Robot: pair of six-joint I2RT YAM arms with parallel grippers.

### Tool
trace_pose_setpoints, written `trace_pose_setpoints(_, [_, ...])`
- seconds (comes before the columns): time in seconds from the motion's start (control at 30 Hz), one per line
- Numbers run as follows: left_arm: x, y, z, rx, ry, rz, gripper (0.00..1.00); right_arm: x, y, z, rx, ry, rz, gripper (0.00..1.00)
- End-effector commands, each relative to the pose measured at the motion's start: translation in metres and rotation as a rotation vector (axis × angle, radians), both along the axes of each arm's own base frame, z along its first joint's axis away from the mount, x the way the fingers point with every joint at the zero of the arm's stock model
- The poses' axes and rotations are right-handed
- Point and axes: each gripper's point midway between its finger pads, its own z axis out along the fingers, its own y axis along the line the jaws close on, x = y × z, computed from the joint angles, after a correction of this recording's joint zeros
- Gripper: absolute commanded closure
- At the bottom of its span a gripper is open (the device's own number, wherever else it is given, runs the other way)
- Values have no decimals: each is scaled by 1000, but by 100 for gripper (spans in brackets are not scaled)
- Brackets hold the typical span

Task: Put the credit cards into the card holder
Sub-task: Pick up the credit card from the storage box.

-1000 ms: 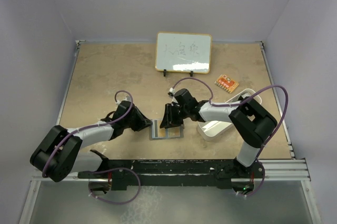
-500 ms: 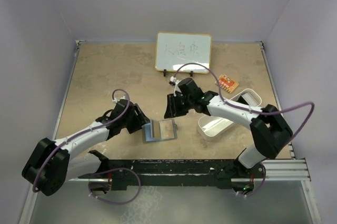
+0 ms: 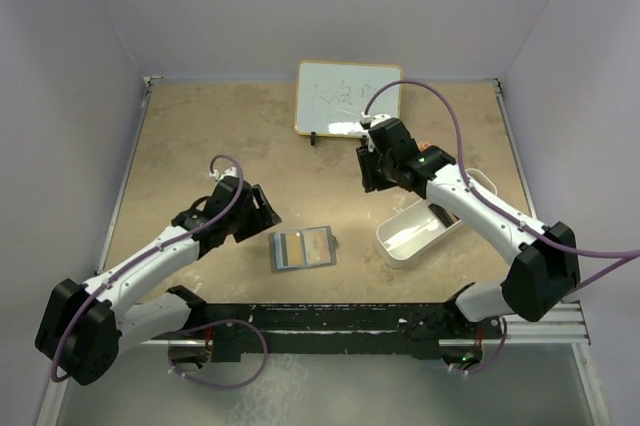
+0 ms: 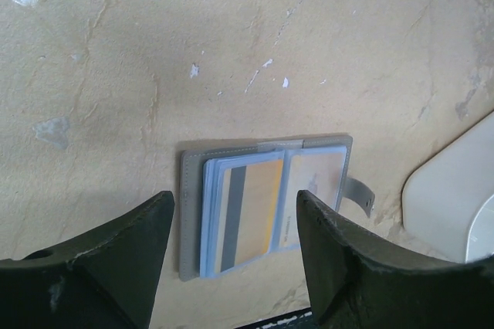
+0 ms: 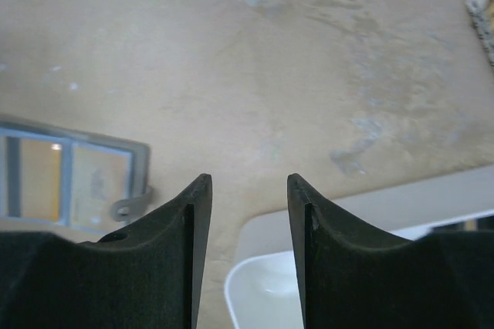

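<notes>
The grey card holder [image 3: 302, 248] lies open and flat on the table, near the front middle. In the left wrist view the card holder [image 4: 189, 213] shows an orange-gold card [image 4: 258, 213] with a grey stripe in its left sleeve, with light blue edges around it. A pale card [image 4: 315, 190] sits in the right sleeve, and the snap strap [image 4: 359, 194] sticks out to the right. My left gripper [image 3: 266, 217] is open and empty, just left of the holder. My right gripper [image 3: 369, 179] is open and empty, above the table behind the holder. The holder's right end also shows in the right wrist view [image 5: 143, 151].
A white oblong tray [image 3: 398, 247] stands right of the holder, under my right arm; it also shows in the right wrist view [image 5: 340, 225]. A small whiteboard [image 3: 348, 98] stands at the back middle. The edge of a patterned item [image 5: 483, 12] lies by the tray.
Both grippers have drawn away from the card holder: the right one up and back to the right, the left one back to the left. The holder now lies open and untouched.
</notes>
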Motion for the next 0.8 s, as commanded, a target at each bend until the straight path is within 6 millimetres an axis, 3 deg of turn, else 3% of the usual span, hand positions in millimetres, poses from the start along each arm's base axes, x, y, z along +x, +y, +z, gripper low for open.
trace_pose_setpoints(0.0, [4,-5,25,-1,-69,-64,37,7,-63,9,-243,-47,-122,53])
trace_pose_setpoints(0.17, [-6,-19,36,-63,-89,-170,37,13,-121,2,-405,1,-243,53])
trace_pose_setpoints(0.33, [-21,-28,27,-110,-23,-222,37,14,-165,1,-505,-1,-314,53])
trace_pose_setpoints(0.6, [-30,-31,7,-100,59,-240,37,14,-218,-24,-611,103,-329,54])
trace_pose_setpoints(0.77, [-26,-25,0,-70,45,-197,37,25,-234,-42,-568,29,-265,53])
